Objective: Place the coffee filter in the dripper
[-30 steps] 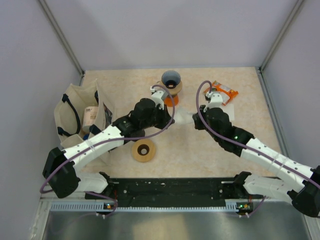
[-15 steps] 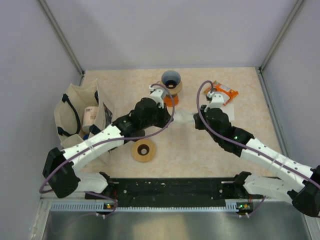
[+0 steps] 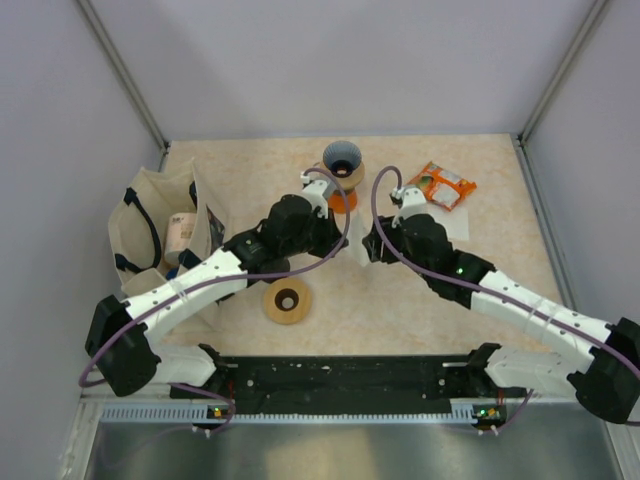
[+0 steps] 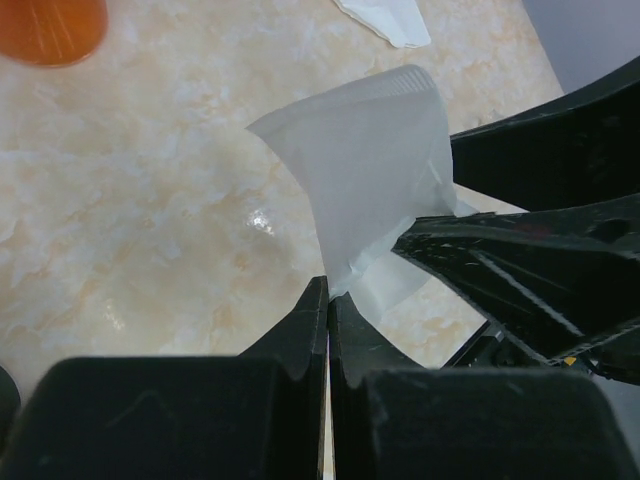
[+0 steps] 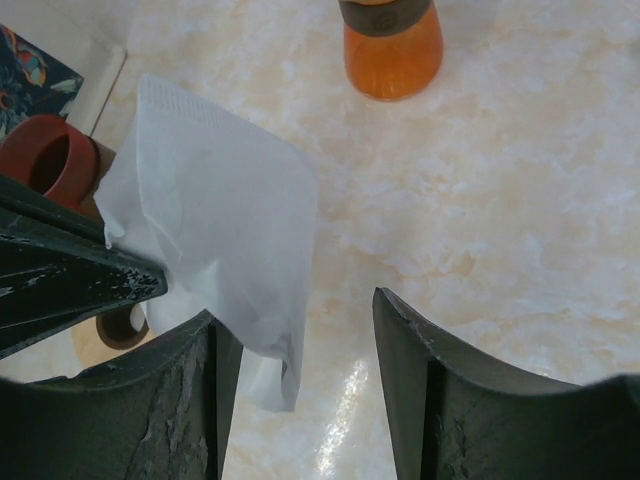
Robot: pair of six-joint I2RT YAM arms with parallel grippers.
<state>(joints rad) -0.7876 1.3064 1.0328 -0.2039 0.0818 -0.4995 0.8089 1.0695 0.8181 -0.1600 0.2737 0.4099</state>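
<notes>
The white paper coffee filter (image 4: 365, 180) hangs above the table between the two grippers. My left gripper (image 4: 328, 288) is shut on its lower corner. My right gripper (image 5: 297, 308) stands open, and the filter (image 5: 225, 230) lies against its left finger without being pinched. From above, the filter (image 3: 357, 247) shows as a small white patch between the left gripper (image 3: 338, 238) and the right gripper (image 3: 368, 248). The dark cone-shaped dripper (image 3: 342, 158) with a wooden collar stands at the back, an orange piece (image 3: 344, 201) right in front of it.
A canvas bag (image 3: 150, 225) holding a few items stands at the left. A wooden ring (image 3: 287, 300) lies in front of the left arm. An orange packet (image 3: 443, 185) and loose white paper (image 3: 455, 222) lie at the back right.
My right gripper has opened and let go of the filter, and its arm has shifted left toward the left gripper. The left gripper keeps hold of the filter.
</notes>
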